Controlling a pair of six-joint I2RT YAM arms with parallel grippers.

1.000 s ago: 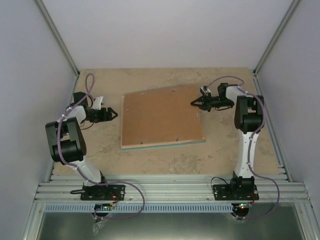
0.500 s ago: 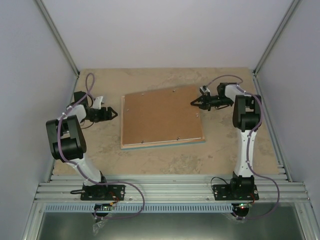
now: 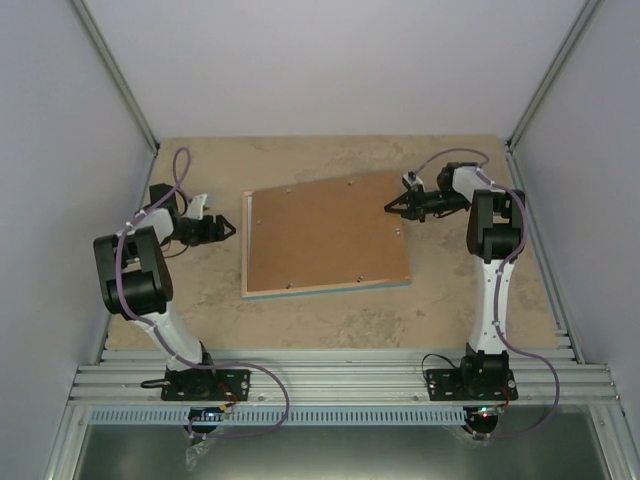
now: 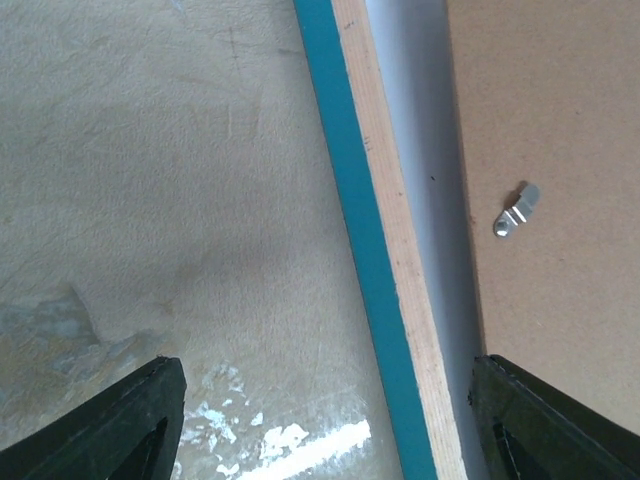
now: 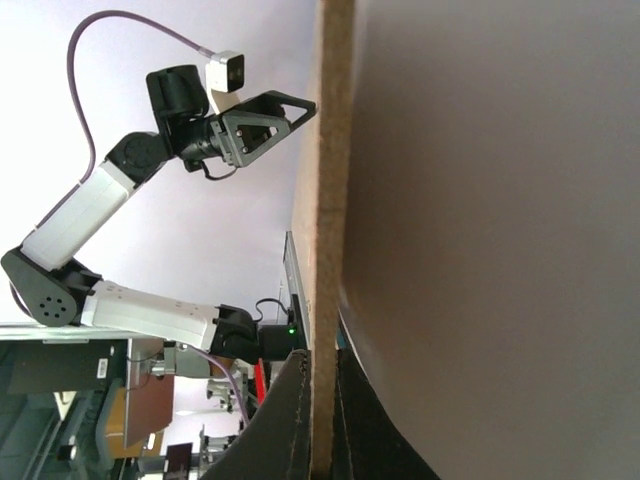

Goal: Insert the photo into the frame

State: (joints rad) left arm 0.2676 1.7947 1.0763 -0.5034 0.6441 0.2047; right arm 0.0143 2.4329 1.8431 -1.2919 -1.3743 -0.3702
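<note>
– Hardboard was what my right fingers (image 5: 285, 420) had: they were pinched shut on the thin edge of the brown backing panel (image 3: 325, 235), at its far right corner.
– And the other side?
– My left fingers (image 4: 130, 420) stood wide and held nothing, one over bare counter and one over the panel, with the left rail of the frame (image 4: 375, 260) between them. The frame lay face down mid-counter with the panel on its back. I couldn't find the photo in any view.
– What worried you?
– That edge pinch. So little board sat in it that I judged it could slip and slap down. Nothing held the frame either, so a pull might have dragged it, or the panel might have caught on a metal turn clip (image 4: 517, 210).
– The surroundings?
– A mottled beige, stone-look counter (image 3: 200, 300), glossy in spots, inside plain pale walls (image 3: 330, 60), with aluminium rails (image 3: 340, 380) along the near edge.
</note>
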